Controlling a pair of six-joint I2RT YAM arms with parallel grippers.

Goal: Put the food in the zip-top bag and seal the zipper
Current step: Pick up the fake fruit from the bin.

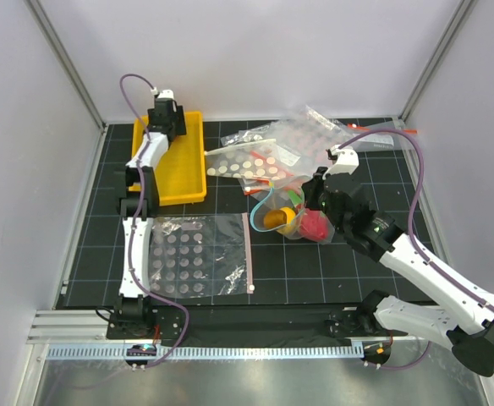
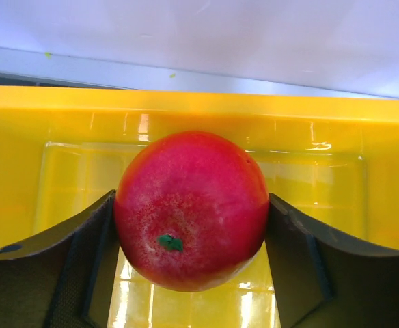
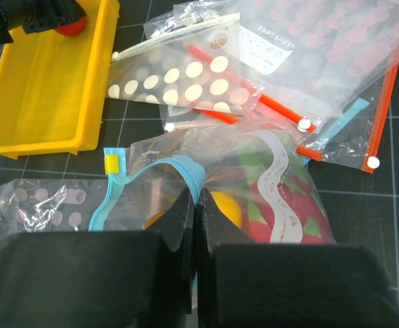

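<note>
Fingers [image 2: 83, 273] of the left gripper [image 2: 191, 225] bear against both flanks of the glossy red toy fruit [image 2: 191, 208], bracketing it at its widest part so it cannot roll. The fruit sits inside the yellow plastic bin [image 2: 199, 109], at the upper left of the top view. How firm the grip is cannot be judged.

Fingers [image 3: 165, 225] of the right gripper [image 3: 196, 205] are pressed together, pinching the clear plastic zip-top bag [image 3: 220, 147] at its mouth. The light-blue zipper strip [image 3: 134, 181] curves away from the pinch toward the left of the right wrist view. This hold appears intended to keep the mouth raised and gaping for loading.

Inside the bag, right of centre in the top view, lie the yellow toy lemon [image 3: 223, 208] and the pink-red toy fruit with green leaves [image 3: 281, 205]. The brown kiwi cannot be made out.

Judgement: the red fruit in the bin is the next item to transfer. The zipper is unsealed. Several other bags lie close behind the open bag and could snag during the transfer.
</note>
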